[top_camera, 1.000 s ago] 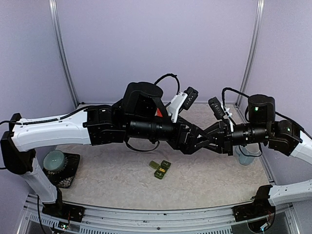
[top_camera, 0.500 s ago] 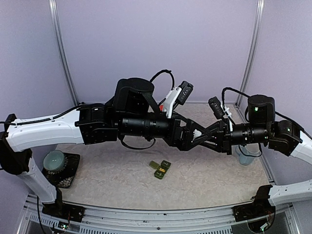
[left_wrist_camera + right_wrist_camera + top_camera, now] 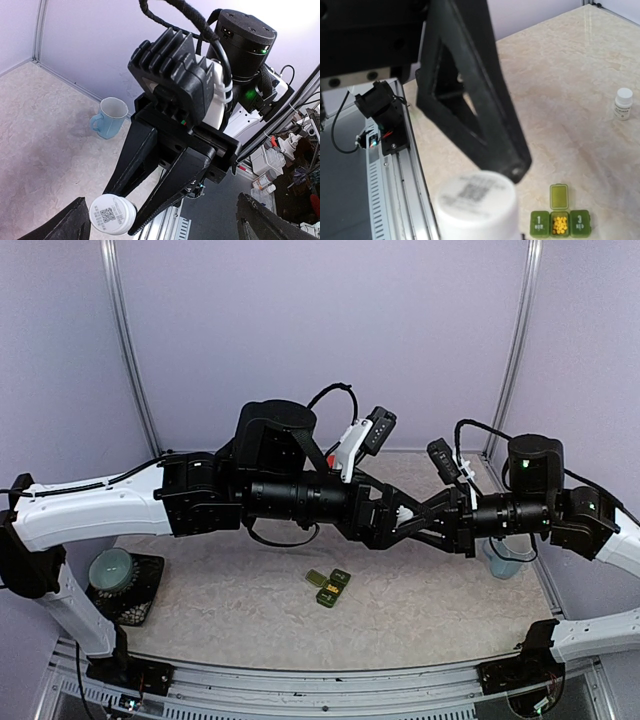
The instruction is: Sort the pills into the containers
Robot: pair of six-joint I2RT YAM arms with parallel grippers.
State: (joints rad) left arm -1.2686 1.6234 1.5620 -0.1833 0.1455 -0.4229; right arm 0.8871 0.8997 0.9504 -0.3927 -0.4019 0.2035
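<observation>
right claw [image 3: 120,212] closed around small white round plastic bottle [image 3: 107,221], up above table [image 3: 570,75] | left claw [image 3: 160,197] wide open, facing right claw | dark green three-compartment plastic containers [image 3: 540,223] on table below both claws, middle lid open, yellow pills [image 3: 560,225] inside

Containers [image 3: 330,588] lie on the table [image 3: 230,605], mug [image 3: 503,564] to their right.
</observation>
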